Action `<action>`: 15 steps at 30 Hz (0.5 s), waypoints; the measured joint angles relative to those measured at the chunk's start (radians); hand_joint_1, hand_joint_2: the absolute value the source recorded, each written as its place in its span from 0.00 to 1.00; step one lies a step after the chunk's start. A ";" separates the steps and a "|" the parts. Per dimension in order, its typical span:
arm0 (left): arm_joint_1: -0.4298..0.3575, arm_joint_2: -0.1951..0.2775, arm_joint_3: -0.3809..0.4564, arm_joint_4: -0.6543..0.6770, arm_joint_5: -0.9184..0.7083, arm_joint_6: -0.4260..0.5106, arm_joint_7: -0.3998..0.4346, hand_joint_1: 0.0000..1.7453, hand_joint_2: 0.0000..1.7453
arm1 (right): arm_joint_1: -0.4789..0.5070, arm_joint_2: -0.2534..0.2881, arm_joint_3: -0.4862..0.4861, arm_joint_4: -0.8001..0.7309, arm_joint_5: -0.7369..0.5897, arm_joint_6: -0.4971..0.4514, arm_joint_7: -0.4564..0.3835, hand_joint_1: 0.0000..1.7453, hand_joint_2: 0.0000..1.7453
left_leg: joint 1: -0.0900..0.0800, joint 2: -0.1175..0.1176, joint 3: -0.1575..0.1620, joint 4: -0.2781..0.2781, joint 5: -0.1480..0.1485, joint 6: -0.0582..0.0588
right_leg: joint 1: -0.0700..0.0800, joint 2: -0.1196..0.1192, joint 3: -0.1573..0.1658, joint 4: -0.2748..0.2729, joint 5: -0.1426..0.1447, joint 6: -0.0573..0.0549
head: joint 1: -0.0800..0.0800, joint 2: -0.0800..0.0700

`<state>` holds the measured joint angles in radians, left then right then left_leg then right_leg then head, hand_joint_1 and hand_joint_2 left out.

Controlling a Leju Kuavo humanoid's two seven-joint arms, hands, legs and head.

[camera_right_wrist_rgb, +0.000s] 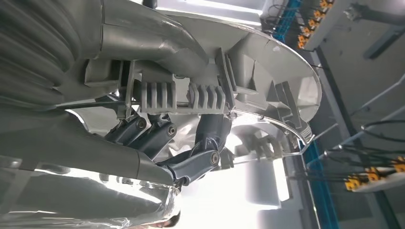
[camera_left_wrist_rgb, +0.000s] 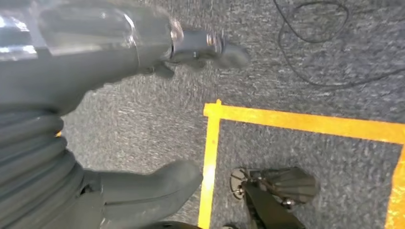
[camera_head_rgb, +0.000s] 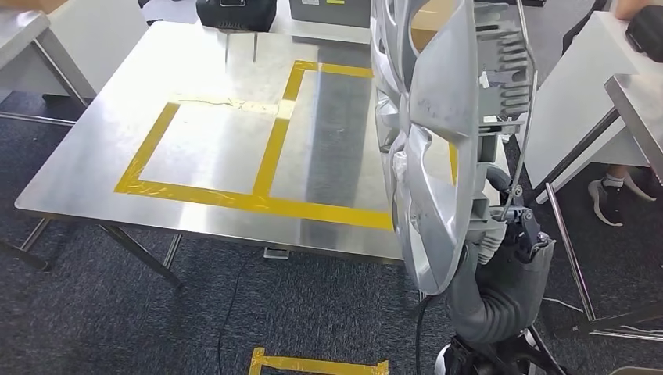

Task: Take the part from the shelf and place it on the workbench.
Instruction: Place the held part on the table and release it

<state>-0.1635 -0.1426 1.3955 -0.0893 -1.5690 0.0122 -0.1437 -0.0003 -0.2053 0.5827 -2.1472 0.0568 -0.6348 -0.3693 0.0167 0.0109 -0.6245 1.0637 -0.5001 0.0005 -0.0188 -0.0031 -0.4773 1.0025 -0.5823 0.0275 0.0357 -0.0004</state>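
Observation:
The part is a silver wheel cover [camera_head_rgb: 430, 141], held upright on its edge above the right end of the steel workbench [camera_head_rgb: 203, 148], its ribbed grey back facing right. My right hand [camera_head_rgb: 512, 226] grips its lower rim from behind, mostly hidden by the cover. In the right wrist view the dark fingers [camera_right_wrist_rgb: 191, 157] curl around the wheel cover [camera_right_wrist_rgb: 267, 62] at its ribbed inner rim. The bench top carries two yellow tape rectangles [camera_head_rgb: 274, 148]. My left hand [camera_left_wrist_rgb: 71, 71] hangs over the carpet, thumb [camera_left_wrist_rgb: 153, 186] and fingers [camera_left_wrist_rgb: 210, 47] apart, holding nothing.
A second metal table [camera_head_rgb: 633, 101] stands to the right, with a person's shoe [camera_head_rgb: 606, 199] beside it. Another table corner [camera_head_rgb: 23, 31] is at the far left. A black object [camera_head_rgb: 234, 12] sits past the bench's far edge. Yellow tape [camera_head_rgb: 317, 364] marks the carpet.

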 joint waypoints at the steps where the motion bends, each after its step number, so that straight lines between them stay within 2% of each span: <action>1: 0.000 0.000 0.000 0.000 0.000 0.000 0.000 0.00 1.00 | 0.000 0.000 0.000 0.000 -0.001 0.000 0.000 1.00 1.00 | 0.001 -0.001 0.004 -0.001 -0.004 0.007 | -0.001 0.000 -0.006 0.016 -0.011 0.003 | 0.004 0.000; 2: 0.000 0.000 0.000 0.000 0.000 0.000 0.000 0.00 1.00 | 0.000 0.000 0.000 0.000 -0.002 0.000 0.000 1.00 1.00 | 0.002 -0.001 0.010 -0.003 -0.008 0.014 | -0.001 0.000 -0.024 0.055 -0.030 0.006 | 0.009 0.000; 3: 0.000 -0.001 0.000 0.000 0.000 0.000 0.000 0.00 1.00 | 0.000 0.000 0.000 0.000 -0.002 0.000 0.000 1.00 1.00 | 0.001 0.000 0.016 -0.004 -0.013 0.021 | -0.001 0.000 -0.056 0.116 -0.055 0.009 | 0.017 0.000; 5: 0.000 -0.001 0.000 0.000 0.000 0.000 0.000 0.00 1.00 | 0.000 0.000 0.000 0.000 -0.002 0.001 -0.001 1.00 1.00 | -0.002 0.000 0.028 -0.004 -0.025 0.028 | 0.000 0.000 -0.142 0.257 -0.096 0.009 | 0.028 0.000; 6: 0.000 -0.001 0.000 0.000 0.000 0.000 0.000 0.00 1.00 | 0.001 0.000 0.000 0.000 -0.002 0.001 -0.001 1.00 1.00 | -0.005 0.000 0.036 -0.004 -0.032 0.030 | 0.001 0.000 -0.176 0.300 -0.095 0.007 | 0.032 0.000; 7: 0.000 -0.001 0.000 0.000 0.000 0.000 0.000 0.00 1.00 | 0.002 0.000 0.000 0.001 -0.002 0.001 -0.001 1.00 1.00 | -0.008 -0.001 0.046 -0.004 -0.039 0.031 | 0.002 0.001 -0.194 0.306 -0.071 0.002 | 0.035 0.000; 8: 0.000 -0.001 0.000 0.000 0.000 0.000 0.000 0.00 1.00 | 0.002 0.000 0.000 0.001 -0.002 0.001 -0.001 1.00 1.00 | -0.011 -0.004 0.058 -0.004 -0.046 0.031 | 0.004 0.001 -0.194 0.274 -0.027 -0.006 | 0.039 0.000; 9: 0.000 -0.002 0.000 0.000 0.000 0.000 0.000 0.00 1.00 | 0.002 0.000 0.000 0.000 -0.002 0.001 -0.001 1.00 1.00 | -0.013 -0.006 0.070 -0.005 -0.055 0.030 | 0.008 0.002 -0.183 0.215 0.028 -0.017 | 0.043 0.000; 10: 0.000 -0.003 0.000 0.000 0.000 0.000 0.000 0.00 1.00 | 0.002 0.000 0.000 0.000 -0.002 0.001 -0.001 1.00 1.00 | -0.015 -0.007 0.081 -0.007 -0.062 0.029 | 0.012 0.004 -0.167 0.162 0.069 -0.031 | 0.045 0.000; 11: -0.001 -0.004 0.000 0.000 0.000 0.000 0.000 0.00 1.00 | 0.002 0.000 -0.001 0.000 -0.002 0.001 -0.001 1.00 1.00 | -0.015 -0.009 0.087 -0.009 -0.067 0.026 | 0.017 0.005 -0.153 0.117 0.096 -0.044 | 0.044 0.000; 12: -0.002 -0.006 0.000 0.000 0.000 0.000 0.000 0.00 1.00 | 0.002 0.000 0.000 -0.001 -0.002 0.001 -0.002 1.00 1.00 | -0.013 -0.009 0.090 -0.012 -0.069 0.021 | 0.023 0.006 -0.145 0.093 0.106 -0.054 | 0.044 0.000; 13: -0.003 -0.008 0.000 0.000 0.000 0.000 0.000 0.00 1.00 | 0.002 0.000 0.000 -0.002 -0.002 0.001 -0.002 1.00 1.00 | -0.011 -0.009 0.090 -0.016 -0.069 0.016 | 0.026 0.006 -0.141 0.085 0.102 -0.061 | 0.043 0.000; 15: -0.004 -0.010 0.000 0.000 0.000 0.000 0.000 0.00 1.00 | 0.001 0.000 0.000 -0.003 -0.002 0.001 -0.002 1.00 1.00 | -0.010 -0.007 0.091 -0.025 -0.070 0.004 | 0.026 0.004 -0.124 0.047 0.096 -0.066 | 0.049 0.000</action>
<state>-0.1677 -0.1521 1.3955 -0.0894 -1.5690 0.0120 -0.1440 0.0011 -0.2049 0.5822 -2.1504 0.0547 -0.6341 -0.3710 0.0067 0.0036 -0.5336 1.0387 -0.5703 0.0050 0.0074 0.0013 -0.6011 1.0494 -0.4862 -0.0389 0.0845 -0.0004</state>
